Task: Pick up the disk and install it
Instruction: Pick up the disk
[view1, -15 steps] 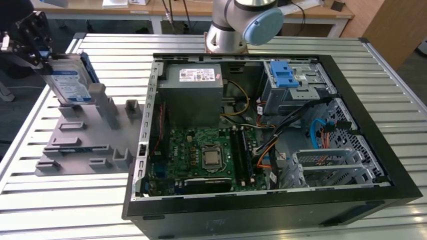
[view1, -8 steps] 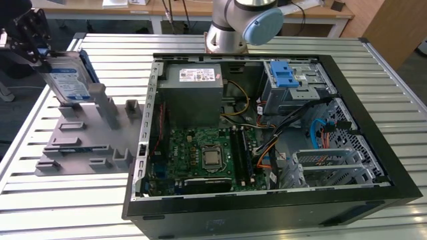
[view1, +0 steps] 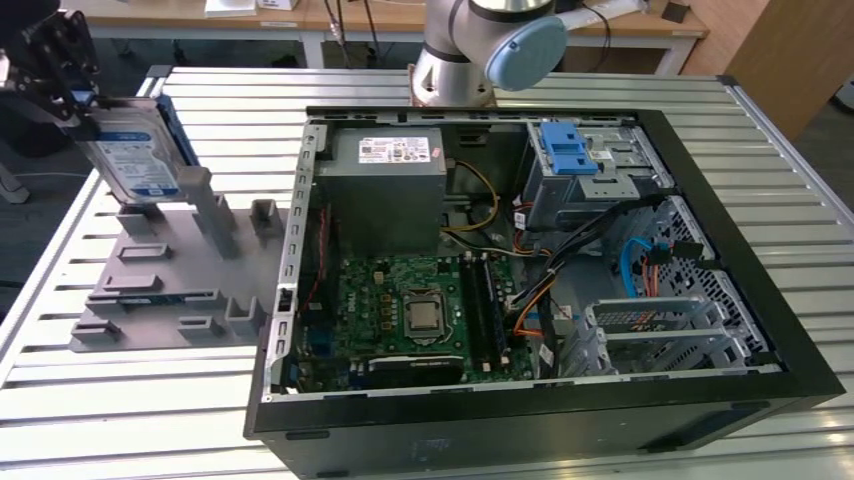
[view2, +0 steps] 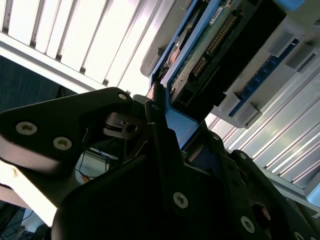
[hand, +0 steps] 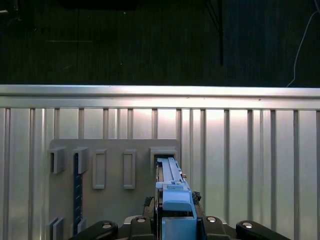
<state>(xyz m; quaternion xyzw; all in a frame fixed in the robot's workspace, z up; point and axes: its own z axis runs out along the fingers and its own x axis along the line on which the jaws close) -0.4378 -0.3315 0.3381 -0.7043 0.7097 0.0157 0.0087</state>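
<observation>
The disk (view1: 134, 160) is a silver drive with a blue-and-white label and blue side rails, standing upright on edge at the exterior view's far left. My gripper (view1: 88, 105) is shut on its upper end. Its lower end is at a slot of the grey rack (view1: 174, 290); I cannot tell whether it still rests in the slot. In the first wrist view the disk's blue rail (hand: 172, 190) runs out from between the black fingers (hand: 142, 222) toward the rack's slot (hand: 165, 155). In the second wrist view the disk's green circuit board (view2: 210, 45) shows beyond the gripper (view2: 170, 125).
An open computer case (view1: 747, 300) lies at the middle and the exterior view's right, holding a motherboard (view1: 400, 310), power supply (view1: 387, 190) and a drive bay with a blue latch (view1: 571, 150). The arm's base (view1: 461, 60) stands behind it. The slatted table's edge (hand: 160, 91) lies beyond the rack.
</observation>
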